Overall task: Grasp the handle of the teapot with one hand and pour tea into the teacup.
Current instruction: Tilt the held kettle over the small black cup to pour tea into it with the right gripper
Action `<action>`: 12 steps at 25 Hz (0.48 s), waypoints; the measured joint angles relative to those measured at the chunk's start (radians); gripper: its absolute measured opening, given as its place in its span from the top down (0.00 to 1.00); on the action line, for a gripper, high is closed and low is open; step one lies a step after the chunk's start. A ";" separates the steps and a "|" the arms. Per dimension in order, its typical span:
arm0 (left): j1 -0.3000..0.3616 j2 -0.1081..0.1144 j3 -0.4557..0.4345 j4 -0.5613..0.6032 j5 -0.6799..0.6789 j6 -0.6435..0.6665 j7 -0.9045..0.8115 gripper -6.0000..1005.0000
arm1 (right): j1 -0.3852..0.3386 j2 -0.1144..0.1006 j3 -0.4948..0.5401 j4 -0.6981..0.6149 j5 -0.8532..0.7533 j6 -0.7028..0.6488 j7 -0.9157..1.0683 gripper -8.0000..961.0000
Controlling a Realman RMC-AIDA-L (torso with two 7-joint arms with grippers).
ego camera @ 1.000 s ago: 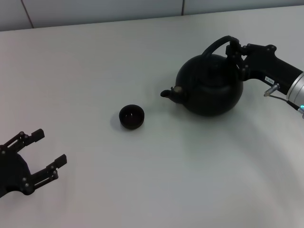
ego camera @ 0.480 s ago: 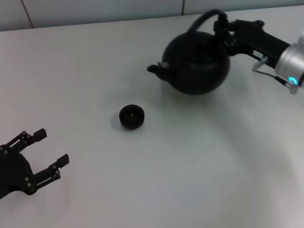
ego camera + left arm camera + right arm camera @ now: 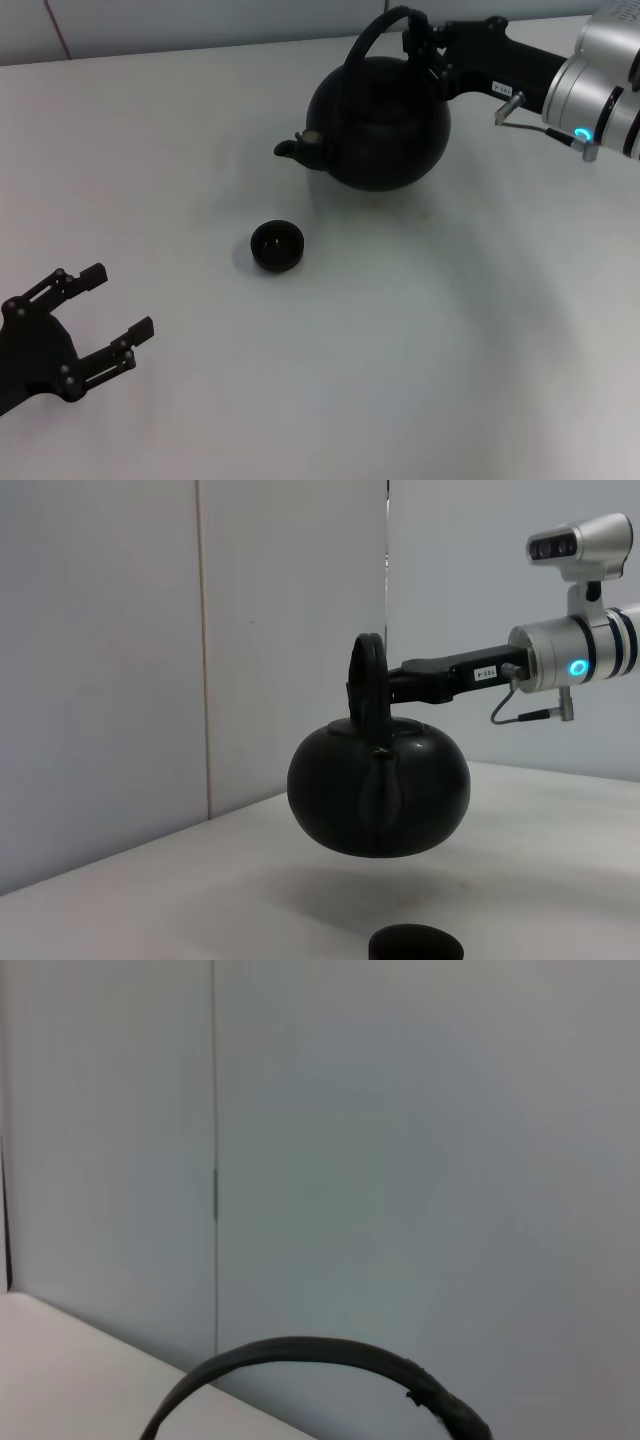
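Note:
The black teapot [image 3: 380,125] hangs in the air above the white table, its short spout [image 3: 293,149] pointing left toward the teacup. My right gripper [image 3: 422,40] is shut on the arched handle [image 3: 380,32] at its right end. In the left wrist view the teapot [image 3: 380,790] floats clear of the table, held by the right gripper [image 3: 385,685] on the handle [image 3: 366,675]. The small dark teacup [image 3: 277,245] stands on the table, below and left of the spout; its rim [image 3: 415,943] shows in the left wrist view. My left gripper [image 3: 95,320] rests open at the near left.
The white table [image 3: 400,350] spreads around the cup. A pale wall with panel seams [image 3: 200,630] stands behind the table's far edge. The handle [image 3: 310,1360] arcs across the right wrist view against that wall.
The right gripper has lifted the teapot off the table and carried it left and farther back, toward the teacup. The left gripper has barely shifted.

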 joint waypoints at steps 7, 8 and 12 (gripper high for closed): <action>-0.004 0.000 0.000 -0.006 0.000 -0.003 0.000 0.20 | -0.008 0.003 -0.063 -0.073 -0.007 -0.006 -0.078 0.91; -0.005 0.000 0.000 -0.006 0.000 -0.003 0.000 0.20 | -0.006 0.004 -0.079 -0.088 -0.007 -0.004 -0.104 0.91; -0.005 0.000 0.000 -0.006 0.000 -0.006 0.000 0.20 | 0.000 0.004 -0.097 -0.100 -0.008 -0.004 -0.150 0.91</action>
